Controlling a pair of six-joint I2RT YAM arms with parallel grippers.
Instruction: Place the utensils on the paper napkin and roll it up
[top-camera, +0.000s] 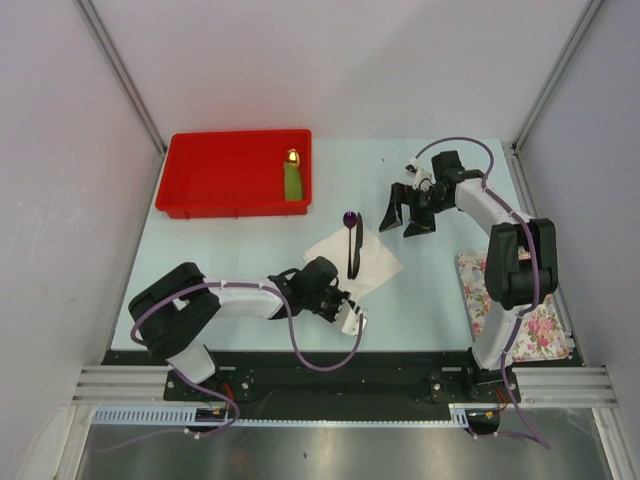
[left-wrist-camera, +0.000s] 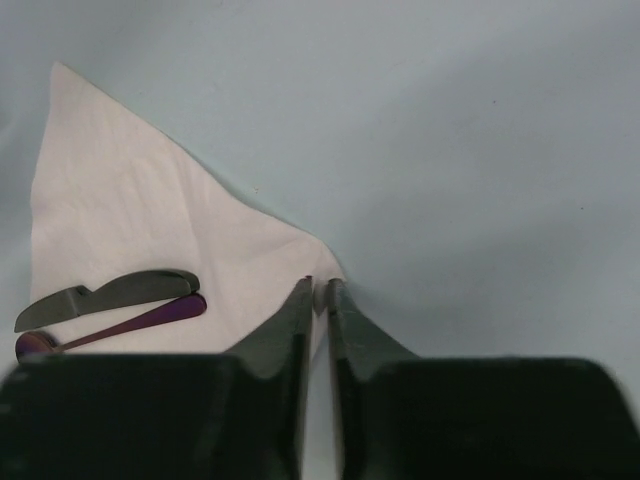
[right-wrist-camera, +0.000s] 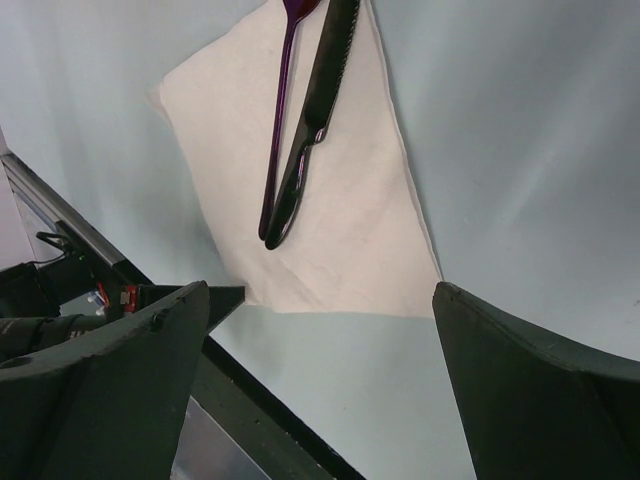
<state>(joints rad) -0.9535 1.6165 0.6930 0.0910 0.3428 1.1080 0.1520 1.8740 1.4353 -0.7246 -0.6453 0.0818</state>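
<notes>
The white paper napkin lies as a diamond at the table's middle. On it, side by side, rest the black knife and the dark-handled spoon with its purple bowl past the far corner. My left gripper is low at the napkin's near corner. In the left wrist view its fingertips stand a sliver apart with the napkin corner between them, and the knife and spoon lie to the left. My right gripper hangs wide open beside the napkin's far right, holding nothing. The right wrist view shows the napkin, knife and spoon ahead of the gripper.
A red tray stands at the back left with a green piece with a gold tip inside. A flower-printed cloth lies at the right edge, partly under the right arm.
</notes>
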